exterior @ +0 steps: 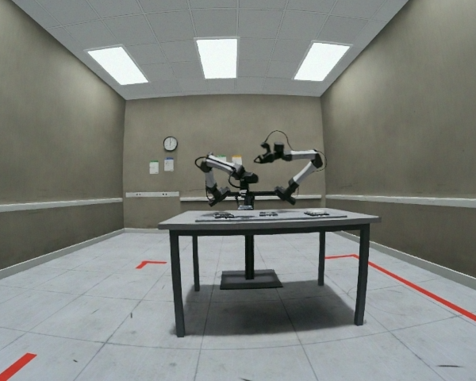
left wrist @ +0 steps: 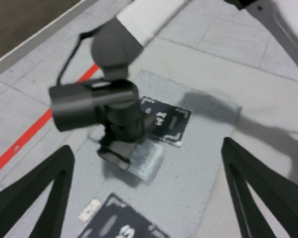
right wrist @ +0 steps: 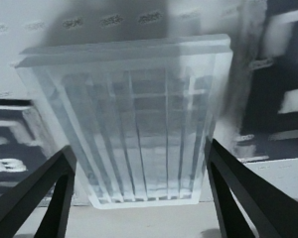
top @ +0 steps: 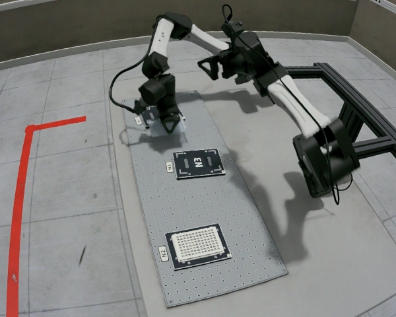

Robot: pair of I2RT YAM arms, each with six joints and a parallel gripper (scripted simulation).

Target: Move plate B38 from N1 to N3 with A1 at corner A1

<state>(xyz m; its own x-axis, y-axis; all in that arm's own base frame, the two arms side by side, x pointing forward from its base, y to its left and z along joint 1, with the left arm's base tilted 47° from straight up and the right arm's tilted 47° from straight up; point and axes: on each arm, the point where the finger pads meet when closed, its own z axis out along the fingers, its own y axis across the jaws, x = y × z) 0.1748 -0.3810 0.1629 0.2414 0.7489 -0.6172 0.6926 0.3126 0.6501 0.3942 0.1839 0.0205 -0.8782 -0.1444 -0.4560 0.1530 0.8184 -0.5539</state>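
Clear plate B38 [top: 154, 130] [left wrist: 147, 161] [right wrist: 139, 119] is in the air between nest N1 [top: 145, 119] [left wrist: 178, 122] and landing nest N3 [top: 204, 171] [left wrist: 105, 218]. My right gripper [top: 169, 127] [right wrist: 138, 146] is shut on its sides; the plate's label is not readable. N3 is a dark plate with corner locators, and nothing sits on it. White plate B83 [top: 197, 244] lies on nest N2 [top: 169, 242]. My left gripper [exterior: 259, 152] is open and empty, raised high beside the right arm.
The perforated deck [top: 188, 201] carries all three nests, with signs along one long side. The N3 sign [top: 169, 166] stands beside its nest. The left arm [top: 286, 92] reaches above the table next to the deck. A dark frame [top: 338, 82] stands behind the arms.
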